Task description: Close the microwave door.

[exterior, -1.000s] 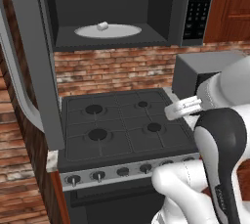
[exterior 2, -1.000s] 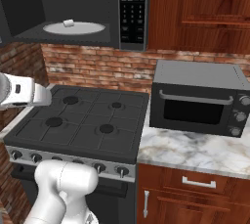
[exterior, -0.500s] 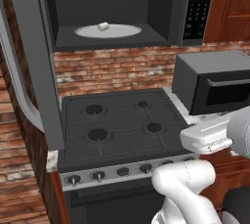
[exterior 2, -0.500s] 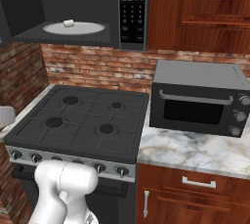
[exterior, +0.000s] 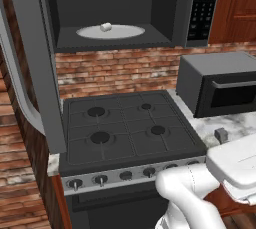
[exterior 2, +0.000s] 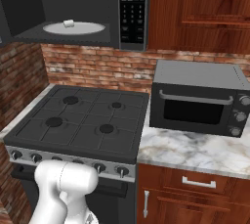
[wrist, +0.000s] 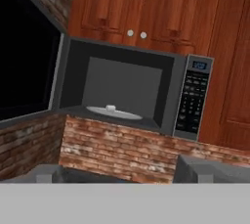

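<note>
Hand view: the microwave [wrist: 132, 91] sits above a brick wall [wrist: 122, 145], mounted under wooden cabinets [wrist: 161, 8]. Its cavity is exposed, with a white turntable [wrist: 114, 113] on the floor of it and a small white object [wrist: 111, 107] resting on the turntable. The black keypad strip [wrist: 194, 98] runs down the right side of the unit. The microwave door [wrist: 27, 56] stands swung wide open at the left, its black window facing the camera and its hinge edge meeting the left wall of the cavity. The gripper's finger tips cannot be made out in this view, so whether the hand is spread or closed, and whether it holds or touches anything, cannot be told.

Left base view: the open microwave door [exterior: 35, 58] hangs out over the left edge of the gas stove [exterior: 125, 128], edge-on to the camera, with its long curved grey bar handle [exterior: 15, 78] on the outer face. The turntable [exterior: 111, 31] and the small white object [exterior: 105, 26] are visible inside the cavity. A dark toaster oven [exterior: 220, 85] stands on the marble counter [exterior: 225, 125] just right of the stove. The white arm [exterior: 220, 183] crosses the lower right corner, low and in front of the stove.

Right base view: the microwave [exterior 2: 93, 8] is above the stove [exterior 2: 83, 120], the toaster oven [exterior 2: 200, 98] well apart to the right.
</note>
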